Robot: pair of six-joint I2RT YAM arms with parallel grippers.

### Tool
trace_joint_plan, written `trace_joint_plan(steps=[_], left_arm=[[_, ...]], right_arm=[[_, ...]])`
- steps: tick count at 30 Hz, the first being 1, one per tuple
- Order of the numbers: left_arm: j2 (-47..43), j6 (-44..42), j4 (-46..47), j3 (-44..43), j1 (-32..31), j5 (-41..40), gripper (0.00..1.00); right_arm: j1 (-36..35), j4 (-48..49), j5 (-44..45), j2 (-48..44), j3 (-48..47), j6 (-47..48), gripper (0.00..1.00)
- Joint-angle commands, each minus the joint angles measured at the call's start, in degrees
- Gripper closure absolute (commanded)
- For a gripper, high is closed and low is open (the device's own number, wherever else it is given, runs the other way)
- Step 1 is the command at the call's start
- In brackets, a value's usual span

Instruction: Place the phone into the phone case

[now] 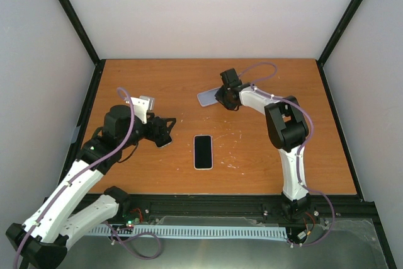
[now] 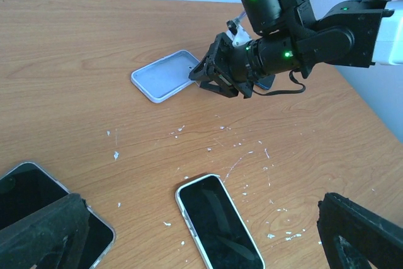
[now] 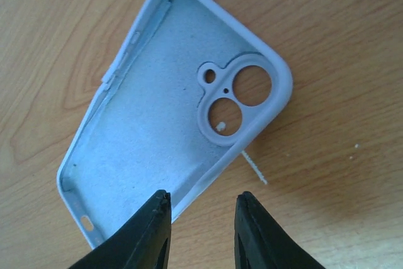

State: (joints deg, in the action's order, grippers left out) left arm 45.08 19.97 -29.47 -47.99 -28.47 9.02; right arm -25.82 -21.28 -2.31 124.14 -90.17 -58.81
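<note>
A pale blue phone case (image 1: 208,97) lies inside-up at the back of the table, its camera cut-out (image 3: 236,99) showing in the right wrist view. My right gripper (image 3: 203,200) hovers at one long rim of the phone case (image 3: 157,124). Its jaws are narrow but apart: one fingertip (image 3: 157,218) is over the case, the other over bare wood, and nothing is clamped. A black phone (image 1: 203,151) with a white rim lies screen-up mid-table. My left gripper (image 2: 201,218) stands wide open, high over the table, and the phone (image 2: 217,218) shows between its fingers in its wrist view.
A second dark phone (image 2: 31,200) shows by my left gripper's left finger in its wrist view and is mostly hidden under that gripper (image 1: 162,131) in the top view. White flecks (image 2: 239,149) dot the wooden table (image 1: 264,155). Black frame posts and white walls enclose it.
</note>
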Motion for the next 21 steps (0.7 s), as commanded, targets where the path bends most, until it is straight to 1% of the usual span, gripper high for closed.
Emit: trace_joint_plan(steps=[1,8,13,15,18,19,21], left_arm=[[-0.8,-1.4,1.4,-0.1,-0.3,0.4,0.01],[-0.7,-1.3,1.3,-0.1,-0.3,0.0,0.01],[-0.5,-1.3,1.3,0.0,-0.3,-0.1,0.0],[-0.4,-1.3,1.3,-0.1,-0.3,-0.4,0.0],[-0.5,-1.2,1.3,0.0,-0.3,-0.9,0.0],[-0.5,-1.2,1.3,-0.1,-0.3,-1.3,0.01],[-0.5,-1.2,1.2,0.0,-0.3,-1.4,0.01]], right_arm=[[-0.4,-0.3,2.3,1.5,-1.7,-4.8,0.71],[-0.5,2.2,0.2,4.8,-3.1,-5.0,0.69],[-0.5,0.9,0.4,6.0,-4.4,-5.0,0.71],[-0.5,-0.3,0.8,5.9,-4.5,-4.3,0.75],[-0.5,-2.2,2.3,4.5,-3.6,-2.0,0.85],[-0.5,-2.3,2.9,2.3,-1.7,0.6,0.92],[-0.5,-2.6,3.6,0.0,-0.2,3.0,0.96]])
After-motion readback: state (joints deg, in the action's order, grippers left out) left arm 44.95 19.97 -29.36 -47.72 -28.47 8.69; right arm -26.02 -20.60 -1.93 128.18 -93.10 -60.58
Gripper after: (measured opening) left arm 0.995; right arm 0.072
